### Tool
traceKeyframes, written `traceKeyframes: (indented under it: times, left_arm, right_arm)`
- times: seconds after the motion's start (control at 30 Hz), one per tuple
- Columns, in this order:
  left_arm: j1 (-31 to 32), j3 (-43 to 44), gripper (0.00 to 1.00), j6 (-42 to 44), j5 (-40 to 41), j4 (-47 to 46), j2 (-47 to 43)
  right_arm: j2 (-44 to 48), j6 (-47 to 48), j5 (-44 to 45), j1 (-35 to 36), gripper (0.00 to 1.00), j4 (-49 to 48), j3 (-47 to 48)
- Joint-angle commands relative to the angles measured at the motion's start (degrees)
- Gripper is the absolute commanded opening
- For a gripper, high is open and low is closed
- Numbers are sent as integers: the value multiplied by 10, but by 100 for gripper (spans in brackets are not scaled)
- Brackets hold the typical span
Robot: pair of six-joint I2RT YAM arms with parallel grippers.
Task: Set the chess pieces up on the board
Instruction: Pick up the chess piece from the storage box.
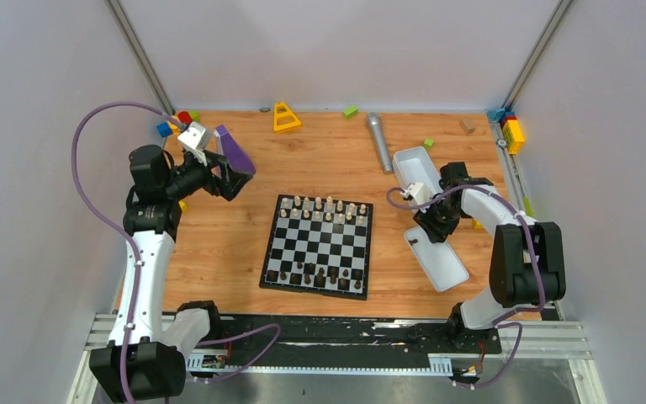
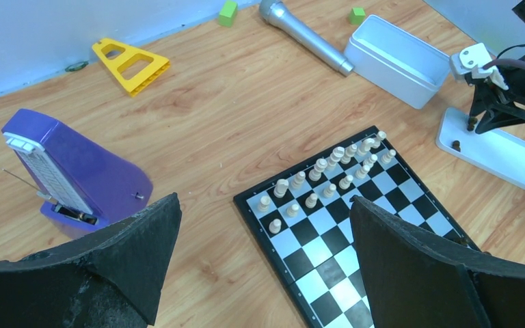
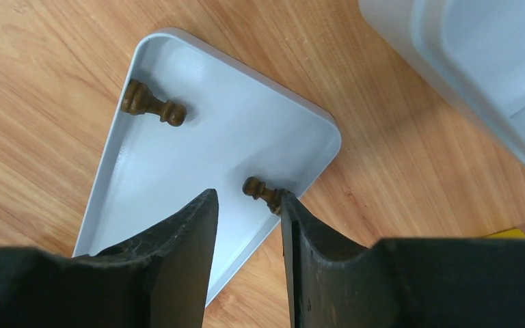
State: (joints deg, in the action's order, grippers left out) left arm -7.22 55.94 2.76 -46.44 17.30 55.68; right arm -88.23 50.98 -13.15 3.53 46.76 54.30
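**Right arm at the tray, going for a dark piece**

The right jaws [image 3: 247, 199] stand part open over the white tray [image 3: 178, 157], gripping nothing. A dark chess piece [image 3: 261, 190] lies on its side at their 1 o'clock, touching the tip of the right-hand jaw. A second dark piece [image 3: 152, 106] lies at 10 o'clock by the tray's rim.

The step looks like fetching dark pieces. The next move calls for shifting the jaws to straddle the near piece, closing on it, then carrying it to the board [image 1: 320, 244] at the tray's 9 o'clock. The left jaws [image 1: 234, 172] hang wide open and empty at the board's 10 o'clock.
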Motion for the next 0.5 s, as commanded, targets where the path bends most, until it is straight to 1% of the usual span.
traceKeyframes:
  times: [0.0, 0.3, 0.47]
  left_arm:
    - [-5, 0, 100, 4, -3, -19, 0]
    - [-5, 0, 100, 8, 2, -19, 0]
    - [-4, 0, 100, 11, 2, -17, -2]
  right_arm:
    - [-21, 37, 18, 10, 40, -7, 12]
    - [-46, 48, 43, 26, 42, -6, 9]
    - [-40, 59, 76, 29, 42, -1, -3]
